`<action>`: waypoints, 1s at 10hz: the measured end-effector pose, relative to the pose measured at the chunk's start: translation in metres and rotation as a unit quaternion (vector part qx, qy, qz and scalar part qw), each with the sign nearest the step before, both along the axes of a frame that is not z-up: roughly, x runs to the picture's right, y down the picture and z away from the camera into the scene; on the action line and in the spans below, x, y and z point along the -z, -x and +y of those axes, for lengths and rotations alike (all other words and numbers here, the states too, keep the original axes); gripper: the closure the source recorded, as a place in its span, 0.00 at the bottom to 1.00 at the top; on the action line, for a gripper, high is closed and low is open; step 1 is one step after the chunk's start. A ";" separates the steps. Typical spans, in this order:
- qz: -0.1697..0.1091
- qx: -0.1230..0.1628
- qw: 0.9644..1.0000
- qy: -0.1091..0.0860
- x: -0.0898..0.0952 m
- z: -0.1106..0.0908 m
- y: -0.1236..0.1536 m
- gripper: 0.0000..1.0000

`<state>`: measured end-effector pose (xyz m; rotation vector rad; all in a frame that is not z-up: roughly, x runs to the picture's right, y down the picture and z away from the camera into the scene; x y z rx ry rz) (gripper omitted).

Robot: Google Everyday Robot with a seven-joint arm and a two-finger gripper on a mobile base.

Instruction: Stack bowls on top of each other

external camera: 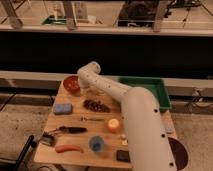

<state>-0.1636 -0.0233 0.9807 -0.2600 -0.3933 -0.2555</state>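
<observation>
The gripper (90, 86) is hanging over the desk's (50, 145) far left, just right of the red-orange bowl (72, 84); whether it is open or closed cannot be told. The maroon bowl (179, 154) is sitting at the near right, partly behind the arm (142, 125).

My arm (142, 125) reaches from the front right across the table (50, 155) to its far side. My gripper (92, 89) hangs near the far edge, just right of the small bowl (72, 84), which sits in the far left corner. The tray (145, 90) lies at the far right. In front of the small bowl lies a sponge (62, 108), and right of that a heap of small pieces (96, 105). Nearer the front lie a brush (70, 130), then a cup (96, 144) with a block (123, 155) on its right. The large bowl (178, 152) sits at the front right, partly behind my arm.
</observation>
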 end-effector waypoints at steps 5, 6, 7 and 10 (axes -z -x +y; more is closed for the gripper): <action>-0.037 -0.016 0.999 -0.015 0.020 -0.008 0.021 1.00; -0.046 -0.014 0.999 -0.023 0.027 -0.012 0.027 1.00; -0.052 -0.012 0.998 -0.030 0.034 -0.014 0.030 1.00; -0.068 0.002 0.996 -0.060 0.071 -0.035 0.034 1.00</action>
